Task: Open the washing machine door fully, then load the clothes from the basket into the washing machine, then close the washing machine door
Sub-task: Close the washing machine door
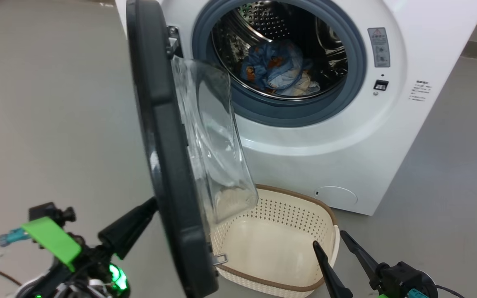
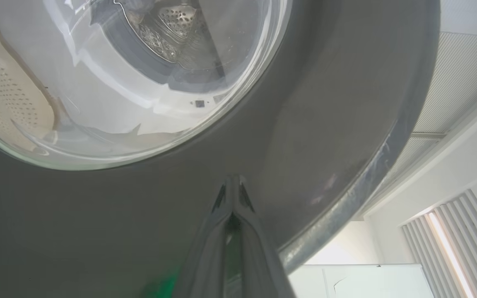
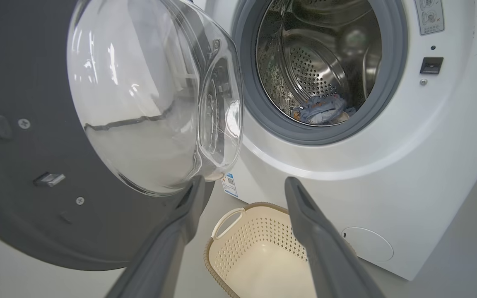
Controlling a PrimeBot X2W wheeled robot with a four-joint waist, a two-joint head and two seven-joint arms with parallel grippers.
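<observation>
The clothes [image 1: 278, 70] lie inside the drum [image 1: 259, 25] of the washing machine [image 1: 346, 157]. The basket [image 1: 288, 207] sits empty on the floor [image 1: 56, 103] below. Loading looks done; only closing is left. The washing machine door [image 1: 160, 124] stands swung out, near edge-on in the head view. The left tool [image 2: 233, 186] is clenched on nothing, tips against the door's outer face, apparently set to push. The right tool [image 1: 328, 239] is released, above the basket's right rim.

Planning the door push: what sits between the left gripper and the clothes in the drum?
The open door, edge-on in the head view, separates the left gripper from the clothes.
</observation>
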